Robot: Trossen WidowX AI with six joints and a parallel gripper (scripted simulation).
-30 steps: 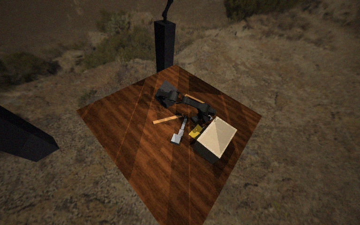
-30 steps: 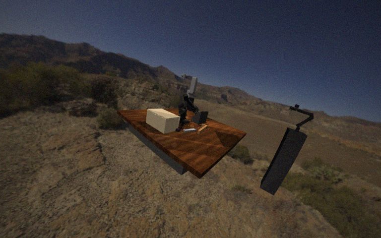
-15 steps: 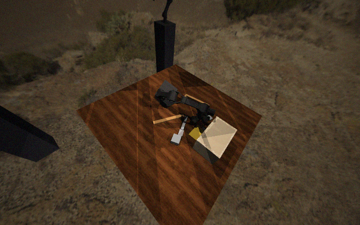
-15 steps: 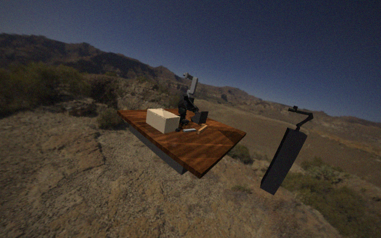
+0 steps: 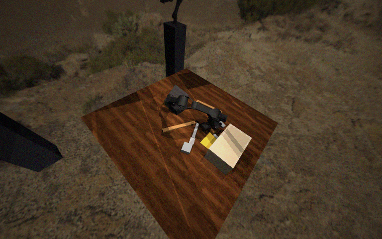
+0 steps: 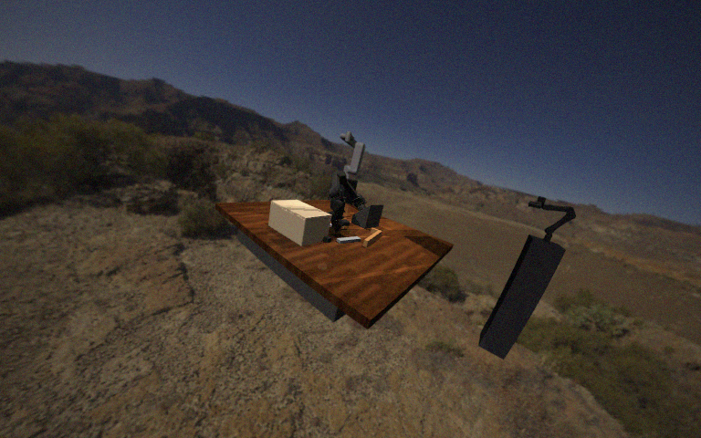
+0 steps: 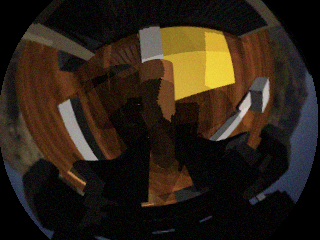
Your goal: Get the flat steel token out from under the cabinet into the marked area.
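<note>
The tool hangs low over the table, just in front of the cabinet. It is pinched on a brown rod, angled down so the rod's far end can work along the cabinet's bottom edge.

In the wrist view the rod runs up the middle of the frame to a small grey square. I take this for the steel token, though the blur leaves it possible that it is the rod's own tip. It lies at the upper-left edge of the yellow marked area, at or touching the rod's end and close to the cabinet front, so probably not yet wholly inside.

A grey scraper lies unused to the lower left.
</note>
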